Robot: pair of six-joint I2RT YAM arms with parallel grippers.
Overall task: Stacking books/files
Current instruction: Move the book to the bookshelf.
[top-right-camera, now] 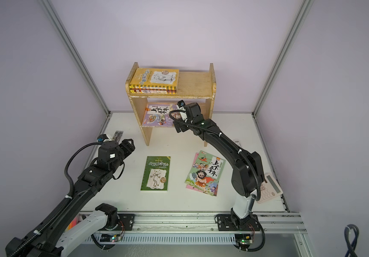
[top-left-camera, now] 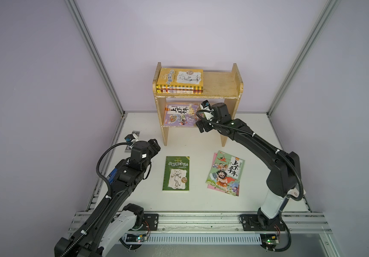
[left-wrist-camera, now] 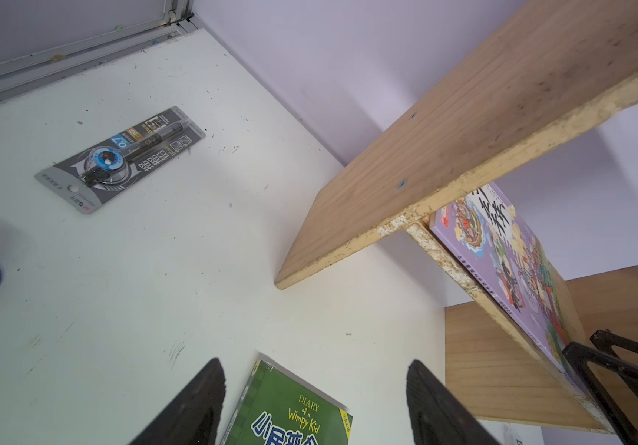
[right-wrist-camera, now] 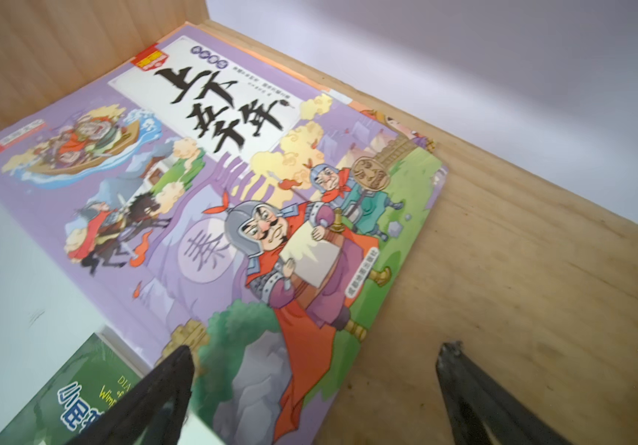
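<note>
R gripper (right-wrist-camera: 315, 354) spread, empty, at purple book (right-wrist-camera: 232, 192) on lower shelf (right-wrist-camera: 502, 269). L gripper (left-wrist-camera: 315, 370) spread, empty, above green book (top-left-camera: 176, 173) on desk (top-left-camera: 196, 200). Paperbacks prob light, floppy, slick; grab by spine edge.

Pale lilac walls (top-left-camera: 201, 33) close me in, joined by aluminium posts (top-left-camera: 95, 55). A scuffed white surface (top-left-camera: 201, 200) fills the lower middle of the frame; a small two-tier wooden shelf (top-left-camera: 221, 84) stands at its back, centre.
</note>
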